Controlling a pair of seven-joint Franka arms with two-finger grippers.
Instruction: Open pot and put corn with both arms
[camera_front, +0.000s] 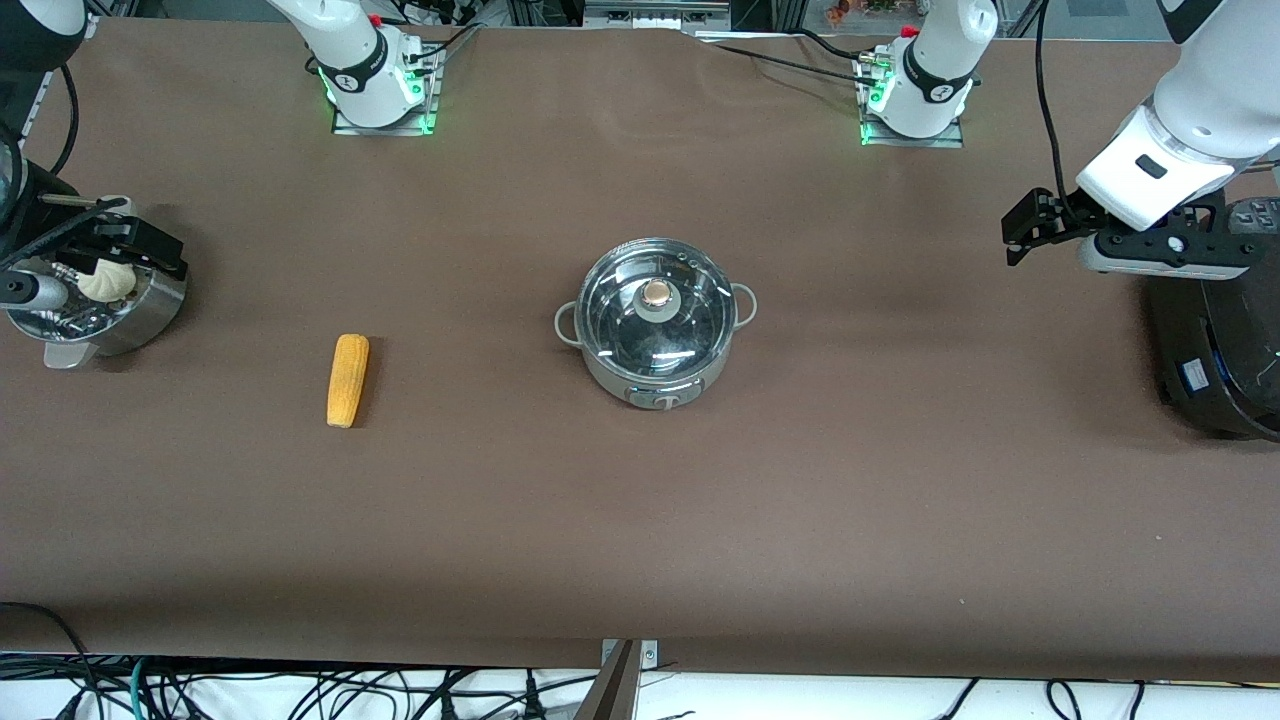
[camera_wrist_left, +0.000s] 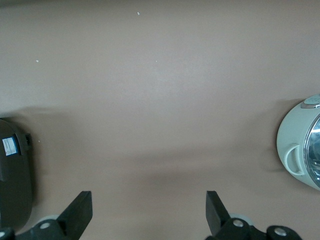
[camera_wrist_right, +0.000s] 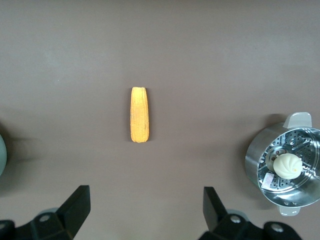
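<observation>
Here, the pot (camera_front: 655, 325) sits mid-table with its glass lid (camera_front: 655, 310) closed, so both arms can reach it. The left gripper (camera_wrist_left: 149, 212) hangs with fingers spread over bare table toward the left arm's end from the pot, probably staged for the lid knob. The right gripper (camera_wrist_right: 146, 210) hovers, spread, toward the right arm's end. The corn (camera_front: 347, 380) lies flat between pot and steamer basket (camera_front: 100, 310), easy to straddle.

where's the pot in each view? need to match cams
Front view: pot mid-table, lid on, corn toward the right arm's end.
Left wrist view: pot cut off at the frame edge, one handle showing.
Right wrist view: a grey sliver at the edge, probably the pot.
Shared landmark: the brown table.
</observation>
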